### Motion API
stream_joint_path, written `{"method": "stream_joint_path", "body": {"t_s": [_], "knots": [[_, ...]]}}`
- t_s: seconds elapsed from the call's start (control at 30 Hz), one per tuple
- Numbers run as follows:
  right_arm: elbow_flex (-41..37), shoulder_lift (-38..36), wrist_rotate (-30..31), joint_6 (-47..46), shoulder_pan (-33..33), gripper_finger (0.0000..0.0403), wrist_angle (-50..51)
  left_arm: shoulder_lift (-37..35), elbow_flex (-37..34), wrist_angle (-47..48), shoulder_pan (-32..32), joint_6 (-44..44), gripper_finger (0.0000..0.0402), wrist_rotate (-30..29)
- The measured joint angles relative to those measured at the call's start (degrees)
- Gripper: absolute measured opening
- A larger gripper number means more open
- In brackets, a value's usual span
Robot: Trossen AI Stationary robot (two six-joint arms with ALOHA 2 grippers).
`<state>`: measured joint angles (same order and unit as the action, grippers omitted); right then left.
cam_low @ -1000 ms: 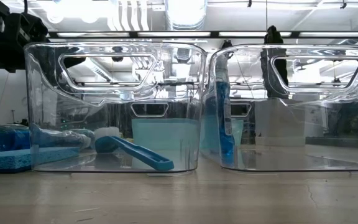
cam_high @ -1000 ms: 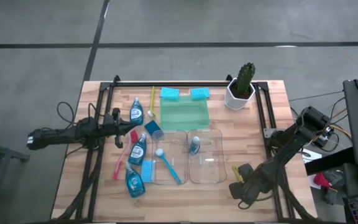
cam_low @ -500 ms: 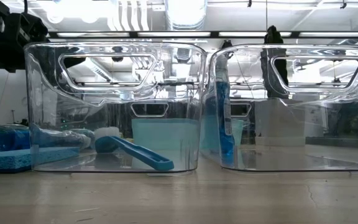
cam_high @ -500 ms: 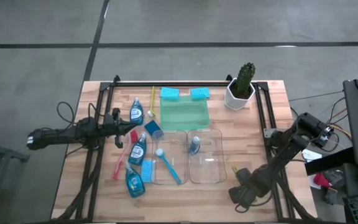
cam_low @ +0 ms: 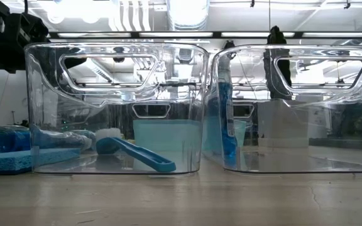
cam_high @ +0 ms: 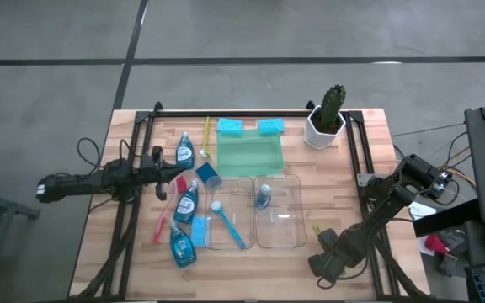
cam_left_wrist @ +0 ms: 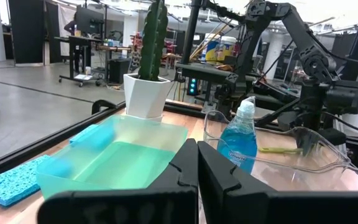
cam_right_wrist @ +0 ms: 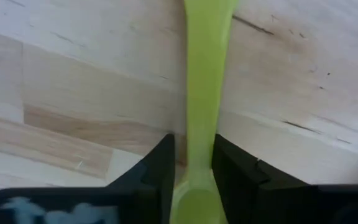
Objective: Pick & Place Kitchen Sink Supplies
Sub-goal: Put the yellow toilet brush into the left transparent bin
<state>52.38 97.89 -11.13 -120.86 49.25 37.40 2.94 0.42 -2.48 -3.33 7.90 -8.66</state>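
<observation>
Down at the counter's (cam_high: 343,177) front right corner, the right tool (cam_right_wrist: 192,163) was low over the wood, its two dark fingers (cam_right_wrist: 159,167) pinching the handle of a yellow-green brush (cam_right_wrist: 202,93) that lay flat on the boards, just beside the right clear bin (cam_high: 280,215). Over on the left side, the left tool (cam_left_wrist: 197,167) sat pressed together with nothing in it, parked beside the cluster of supplies. Inside the right clear bin stood one bottle of blue liquid (cam_high: 263,196), upright. The left clear bin (cam_high: 228,210) carried a blue brush (cam_high: 228,221) lying aslant. Left of that bin sat three more bottles (cam_high: 185,200), a red-pink brush (cam_high: 165,217) and a blue sponge (cam_high: 199,229). Two further sponges (cam_high: 230,126) rested behind the green tray (cam_high: 249,153), near the cactus (cam_high: 327,114).
</observation>
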Motion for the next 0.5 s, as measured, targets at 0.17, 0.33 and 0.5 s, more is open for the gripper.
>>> {"method": "stream_joint_path", "body": {"t_s": [0.17, 0.33, 0.5], "knots": [[0.2, 0.0, 0.0, -0.2, 0.0, 0.0045, 0.1, 0.0, 0.0, 0.0, 0.0, 0.0, 0.0, 0.0], [0.6, -0.4, 0.2, -0.5, 0.0, 0.0041, -0.3, 0.0, 0.0, 0.0, 0.0, 0.0, 0.0, 0.0], [0.7, -3.3, 0.3, -1.6, 0.0, 0.0051, -0.1, 0.0, 0.0, 0.0, 0.0, 0.0, 0.0, 0.0]]}}
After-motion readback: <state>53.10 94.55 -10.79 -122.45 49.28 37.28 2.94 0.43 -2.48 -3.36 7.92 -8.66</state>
